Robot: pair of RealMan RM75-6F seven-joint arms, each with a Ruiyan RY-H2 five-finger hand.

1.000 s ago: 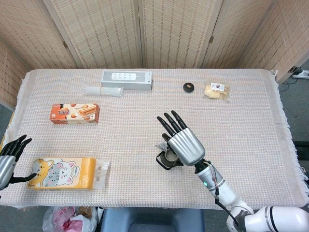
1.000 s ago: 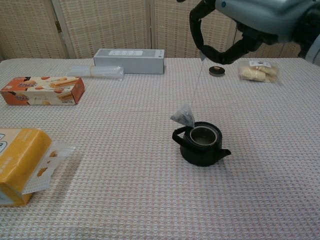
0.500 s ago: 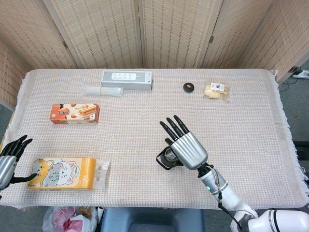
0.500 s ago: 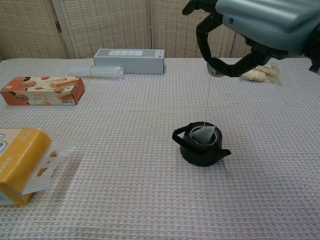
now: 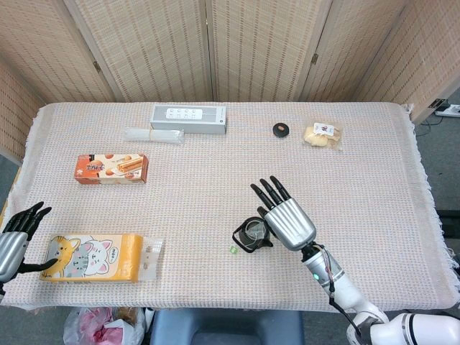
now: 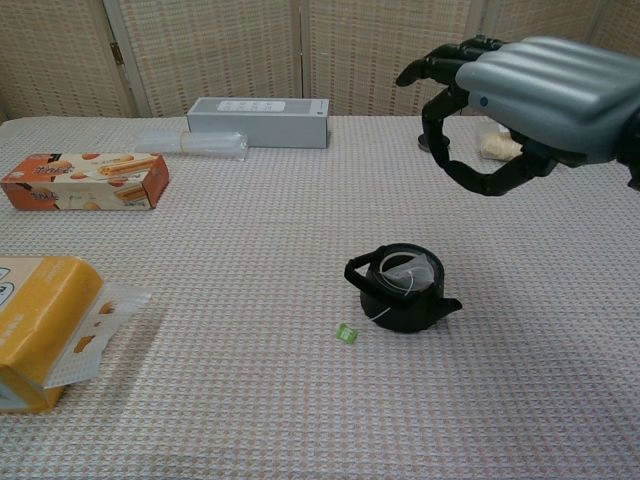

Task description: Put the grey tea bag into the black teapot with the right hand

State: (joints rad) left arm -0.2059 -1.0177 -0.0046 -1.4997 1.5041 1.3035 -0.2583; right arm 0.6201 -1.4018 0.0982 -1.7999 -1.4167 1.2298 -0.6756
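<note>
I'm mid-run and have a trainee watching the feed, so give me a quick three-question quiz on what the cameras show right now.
1. True or false: the grey tea bag lies inside the black teapot.
2. What does the right hand hold? A) the tea bag string B) the teapot handle C) nothing
3. Fill in: the small green tag lies on the ____ beside the teapot.

Key: 1 true. 2 C. 3 table.
</note>
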